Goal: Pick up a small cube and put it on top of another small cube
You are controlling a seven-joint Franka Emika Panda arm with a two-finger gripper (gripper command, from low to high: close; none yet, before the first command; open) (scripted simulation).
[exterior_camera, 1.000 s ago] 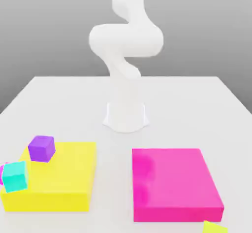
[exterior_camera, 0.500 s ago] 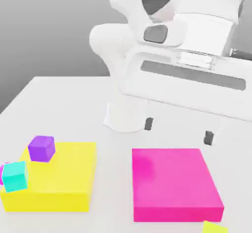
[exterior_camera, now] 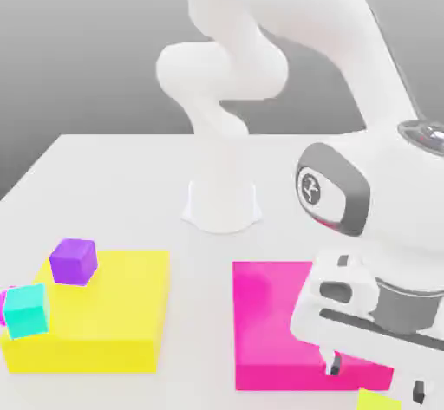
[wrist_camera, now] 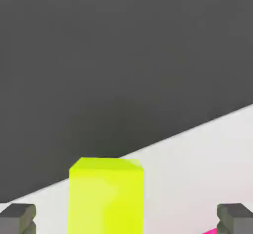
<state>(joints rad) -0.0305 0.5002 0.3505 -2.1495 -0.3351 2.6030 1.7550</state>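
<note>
A small lime yellow-green cube (exterior_camera: pixel 375 400) rests on the white table near its front edge, just in front of the pink slab (exterior_camera: pixel 269 313). My gripper (exterior_camera: pixel 375 379) hangs low over that spot, open, with one finger (exterior_camera: pixel 332 365) by the slab's front edge and the other further to the exterior view's right. In the hand view the same cube (wrist_camera: pixel 106 196) stands upright between my spread fingertips (wrist_camera: pixel 17 218), nearer to one of them, and my gripper (wrist_camera: pixel 126 221) touches nothing.
A flat yellow slab (exterior_camera: pixel 113 313) lies at the exterior view's left with a purple cube (exterior_camera: pixel 73 261) and a teal cube (exterior_camera: pixel 26 309) on it. The arm's white base (exterior_camera: pixel 222 202) stands mid-table. The table edge runs close in front of the lime cube (wrist_camera: pixel 197 129).
The hand has swung down from high above the table to just over the pink slab's front corner, beside the lime cube. The jaws stayed wide. The cubes and slabs have not moved.
</note>
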